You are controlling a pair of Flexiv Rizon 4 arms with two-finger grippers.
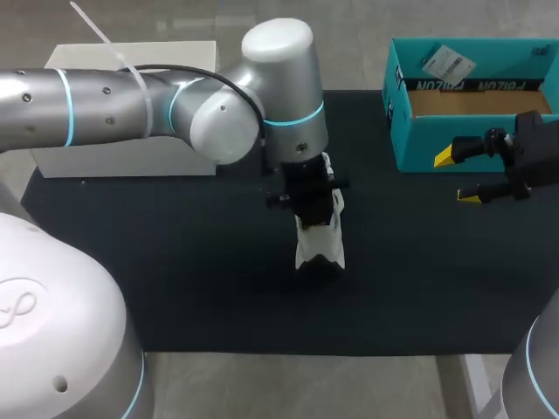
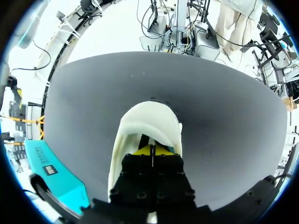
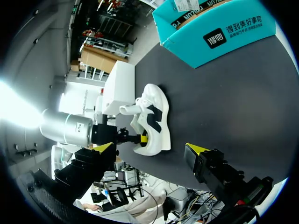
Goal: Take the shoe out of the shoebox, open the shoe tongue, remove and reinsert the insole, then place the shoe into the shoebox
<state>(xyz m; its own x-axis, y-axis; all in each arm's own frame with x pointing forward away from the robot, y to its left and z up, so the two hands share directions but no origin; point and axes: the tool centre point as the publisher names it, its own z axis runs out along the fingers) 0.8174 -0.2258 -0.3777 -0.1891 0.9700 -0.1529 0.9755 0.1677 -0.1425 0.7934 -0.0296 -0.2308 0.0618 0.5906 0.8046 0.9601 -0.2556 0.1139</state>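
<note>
A white shoe (image 1: 320, 243) with black side marks (image 3: 153, 122) stands on the black mat near the middle of the table. My left gripper (image 1: 313, 209) points down into the shoe's opening. In the left wrist view its yellow tips (image 2: 153, 150) are pressed together inside the shoe (image 2: 149, 123); I cannot tell whether anything thin is pinched between them. My right gripper (image 1: 458, 176) hangs open in front of the teal shoebox (image 1: 419, 144), well to the right of the shoe. The shoe lies ahead of my right gripper (image 3: 150, 149), apart from its fingers. The shoebox (image 3: 219, 32) is open, with a bare cardboard floor.
A white box (image 1: 131, 105) stands at the back left of the black mat (image 1: 175, 262). My left arm crosses over the mat's left half. The teal shoebox (image 2: 51, 172) shows beside my right gripper. Bare mat lies in front of the shoe.
</note>
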